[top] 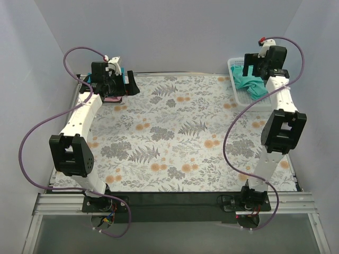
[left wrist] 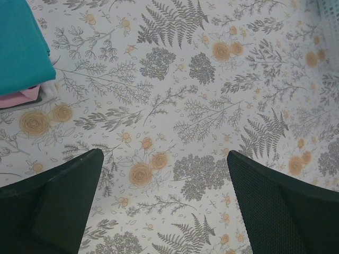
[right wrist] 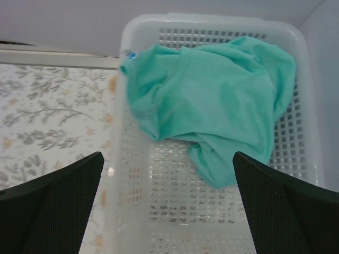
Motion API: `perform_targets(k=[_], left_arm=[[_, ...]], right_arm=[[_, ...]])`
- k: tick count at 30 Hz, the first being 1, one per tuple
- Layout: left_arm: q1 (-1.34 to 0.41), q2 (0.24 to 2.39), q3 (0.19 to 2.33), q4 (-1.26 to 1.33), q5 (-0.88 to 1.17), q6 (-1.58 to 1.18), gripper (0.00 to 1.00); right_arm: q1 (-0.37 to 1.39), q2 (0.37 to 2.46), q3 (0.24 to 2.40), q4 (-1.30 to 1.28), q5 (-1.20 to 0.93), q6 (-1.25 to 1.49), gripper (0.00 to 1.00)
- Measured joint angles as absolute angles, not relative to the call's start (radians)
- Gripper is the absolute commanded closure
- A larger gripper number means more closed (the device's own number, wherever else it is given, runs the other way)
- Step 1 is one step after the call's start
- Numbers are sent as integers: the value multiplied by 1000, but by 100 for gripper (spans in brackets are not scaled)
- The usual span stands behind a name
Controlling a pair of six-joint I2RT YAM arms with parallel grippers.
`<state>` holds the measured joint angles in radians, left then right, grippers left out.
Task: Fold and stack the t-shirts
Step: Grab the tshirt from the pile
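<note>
At the far left corner of the table, the left gripper [left wrist: 164,156] hangs above the fern-and-flower printed tablecloth [top: 180,132], its two black fingers spread wide with nothing between them. Just beside it, at the upper left of the wrist view, lies a folded darker teal-blue cotton t-shirt [left wrist: 21,47], stacked on a folded pink t-shirt [left wrist: 18,98] whose edge shows beneath it. A sliver of pale cloth shows under the pink one; what it is cannot be told.

Across the table at the far right corner, well apart from the stack, the right gripper [right wrist: 168,157] is poised over a white plastic mesh basket [right wrist: 212,19]. Its fingers are likewise wide apart and hold nothing. Inside the basket, a sea-green teal t-shirt [right wrist: 212,100] lies crumpled and unfolded, bunched towards the far wall, with one part trailing down over the perforated floor. The neckline, with a small label, sits at the basket's far left corner.
</note>
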<state>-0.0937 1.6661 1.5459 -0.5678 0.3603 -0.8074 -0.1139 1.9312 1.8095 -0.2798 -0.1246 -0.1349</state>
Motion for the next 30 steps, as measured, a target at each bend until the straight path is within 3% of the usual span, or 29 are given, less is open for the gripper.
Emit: perform_targets(k=[7,16,18,19,21,22,24,25,30], left_arm=[[-89,1678,1546,-587,305,-781,2],[-87,1679,1547,-639,234,-762,2],[-87,1679,1547,-646,224,-762,2],[-87,1679,1547,-647,222,-762,2],[-87,1679,1547,-651,220,-762,2],[-87,1679,1547,-651,220,-762,2],[-87,1680,1549,-654,220,-762,2],[-87,1682,1554,-659,220,-762,2],[-87,1716,1612,-674,229,-760,2]], right_arm=[[-153,2255,2076,-276,-4,-104,2],[-138,2458,2107,-281,87,-171,3],[-136,2466,2107,-281,109,-189,15],[-136,2466,2107,-279,114,-195,37],[-136,2466,2113,-272,134,-211,57],[-138,2466,2115,-270,140,-215,77],[-140,2466,2123,-268,148,-225,94],[-142,2466,2127,-266,150,-227,99],[-143,2433,2131,-279,133,-234,99]])
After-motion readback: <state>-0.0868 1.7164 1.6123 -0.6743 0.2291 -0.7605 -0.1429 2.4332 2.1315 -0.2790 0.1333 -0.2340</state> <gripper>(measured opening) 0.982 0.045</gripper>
